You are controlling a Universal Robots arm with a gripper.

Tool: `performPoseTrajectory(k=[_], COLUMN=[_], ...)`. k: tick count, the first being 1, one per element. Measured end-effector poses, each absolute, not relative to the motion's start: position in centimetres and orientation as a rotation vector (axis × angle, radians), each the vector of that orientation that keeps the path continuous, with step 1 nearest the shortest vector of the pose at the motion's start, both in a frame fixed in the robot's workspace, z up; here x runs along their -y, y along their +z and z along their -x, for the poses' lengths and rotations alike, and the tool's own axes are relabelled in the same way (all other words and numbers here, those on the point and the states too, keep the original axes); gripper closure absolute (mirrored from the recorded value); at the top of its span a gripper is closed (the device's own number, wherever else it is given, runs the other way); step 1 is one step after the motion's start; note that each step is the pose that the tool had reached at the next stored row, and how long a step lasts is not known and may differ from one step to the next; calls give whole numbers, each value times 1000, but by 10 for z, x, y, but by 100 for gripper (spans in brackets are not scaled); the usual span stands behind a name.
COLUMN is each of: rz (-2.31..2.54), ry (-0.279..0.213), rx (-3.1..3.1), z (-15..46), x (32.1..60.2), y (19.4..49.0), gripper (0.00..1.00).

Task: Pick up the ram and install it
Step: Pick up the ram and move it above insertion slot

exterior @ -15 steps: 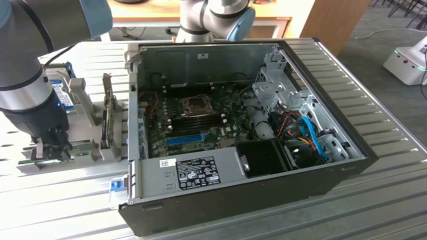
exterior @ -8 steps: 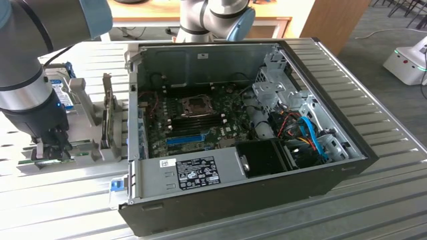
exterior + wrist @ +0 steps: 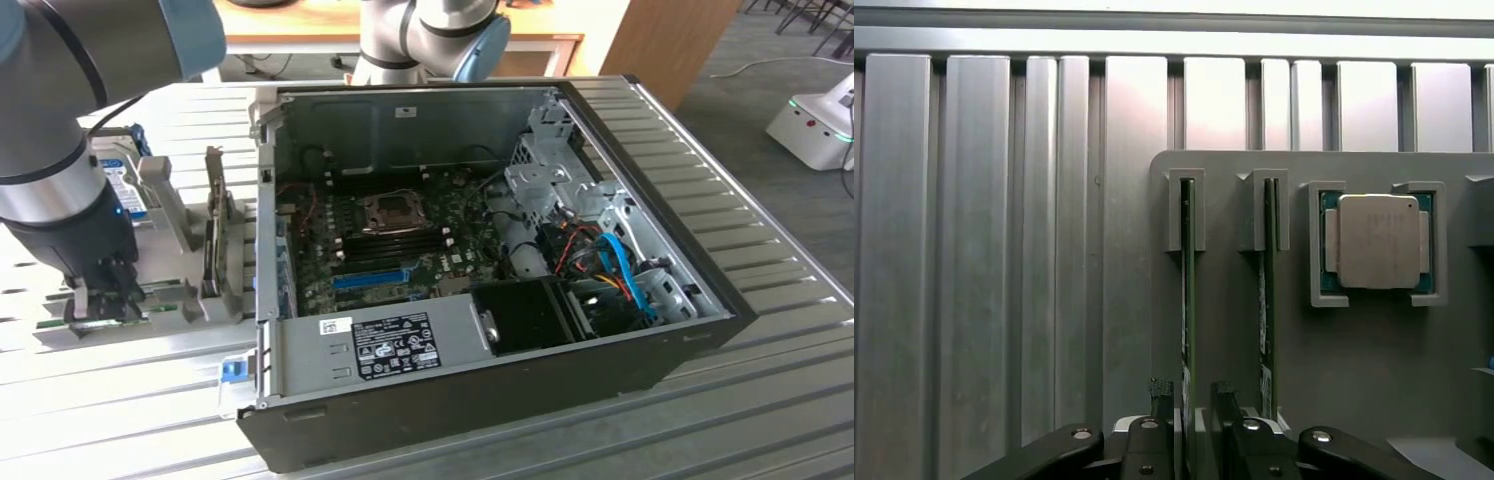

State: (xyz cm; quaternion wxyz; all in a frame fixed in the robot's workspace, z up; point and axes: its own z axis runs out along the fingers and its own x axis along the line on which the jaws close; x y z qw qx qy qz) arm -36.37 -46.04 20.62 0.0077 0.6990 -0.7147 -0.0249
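**Open around the left-hand ram**

My gripper is open, with fingers on either side of the ram, which stands on edge in the grey holder. I judge it best to close squarely on its flat faces, clear of the second stick just beside it.

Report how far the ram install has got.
Done: gripper sits at the holder, jaws open astride one ram stick. In hand: nothing gripped; it and the second stick stand in the holder. Left: lifting and seating it; the motherboard's memory slots look empty.
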Motion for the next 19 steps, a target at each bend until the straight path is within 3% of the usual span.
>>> performPoseTrajectory(k=[19], rz=[-2185], ry=[-78], rx=[2234], z=[364], x=[460], y=[202], gripper=[71])
